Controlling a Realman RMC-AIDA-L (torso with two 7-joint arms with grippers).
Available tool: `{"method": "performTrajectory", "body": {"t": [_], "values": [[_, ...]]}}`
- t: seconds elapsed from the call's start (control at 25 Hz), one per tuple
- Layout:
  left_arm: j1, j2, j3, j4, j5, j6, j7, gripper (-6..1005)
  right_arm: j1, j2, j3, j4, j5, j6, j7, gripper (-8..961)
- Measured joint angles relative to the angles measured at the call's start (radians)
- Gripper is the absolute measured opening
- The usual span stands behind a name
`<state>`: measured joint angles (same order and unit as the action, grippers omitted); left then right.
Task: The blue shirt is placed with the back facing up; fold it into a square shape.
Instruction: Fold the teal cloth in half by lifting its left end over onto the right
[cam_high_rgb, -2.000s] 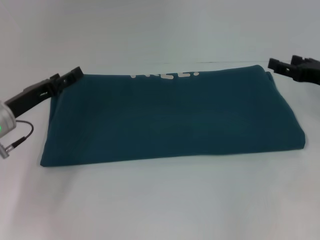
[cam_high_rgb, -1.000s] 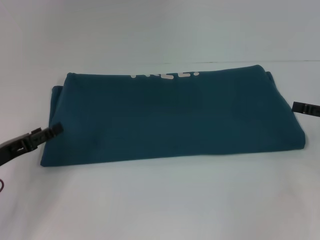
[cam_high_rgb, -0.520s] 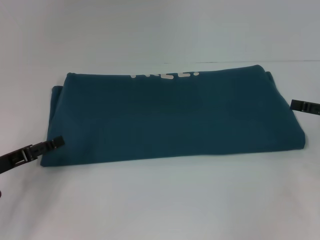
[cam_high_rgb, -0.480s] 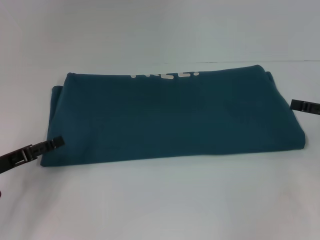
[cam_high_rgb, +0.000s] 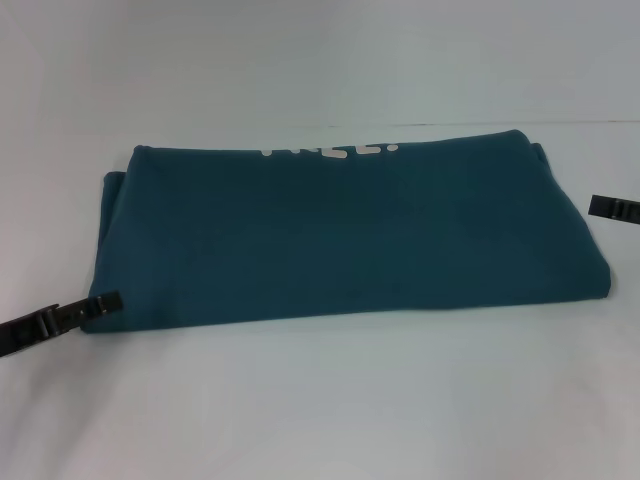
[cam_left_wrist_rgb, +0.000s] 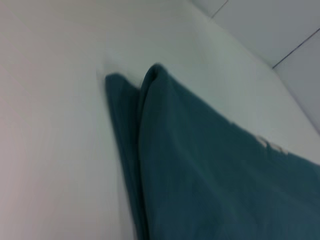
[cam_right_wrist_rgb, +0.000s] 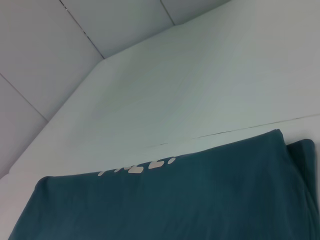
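Observation:
The blue shirt (cam_high_rgb: 340, 235) lies folded into a wide rectangle in the middle of the white table (cam_high_rgb: 330, 400). Parts of cream letters (cam_high_rgb: 330, 150) show along its far fold. My left gripper (cam_high_rgb: 100, 302) is low at the shirt's near left corner, only its dark fingertip end in view. My right gripper (cam_high_rgb: 600, 206) pokes in from the right edge, beside the shirt's right side and apart from it. The shirt's layered left corner shows in the left wrist view (cam_left_wrist_rgb: 200, 165), and its far edge with the letters in the right wrist view (cam_right_wrist_rgb: 165, 205).
The table's far edge meets a pale wall (cam_high_rgb: 320, 50). A thin seam line (cam_right_wrist_rgb: 240, 131) runs across the table behind the shirt. Bare white tabletop lies in front of the shirt.
My left gripper has moved from the shirt's far left corner down and toward me, to its near left corner. My right gripper has drawn back toward the right edge of the view. The shirt has not moved.

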<state>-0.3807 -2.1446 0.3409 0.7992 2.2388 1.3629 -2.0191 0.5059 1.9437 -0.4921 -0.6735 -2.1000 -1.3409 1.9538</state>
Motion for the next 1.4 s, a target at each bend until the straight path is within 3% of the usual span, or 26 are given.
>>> {"method": "performTrajectory", "body": {"t": [1.4], "values": [[-0.024,0.005,0.004,-0.002,0.068,-0.041,-0.083,862,-0.004,0.0,0.028,-0.001,0.003,0.012,-0.003,868]]}}
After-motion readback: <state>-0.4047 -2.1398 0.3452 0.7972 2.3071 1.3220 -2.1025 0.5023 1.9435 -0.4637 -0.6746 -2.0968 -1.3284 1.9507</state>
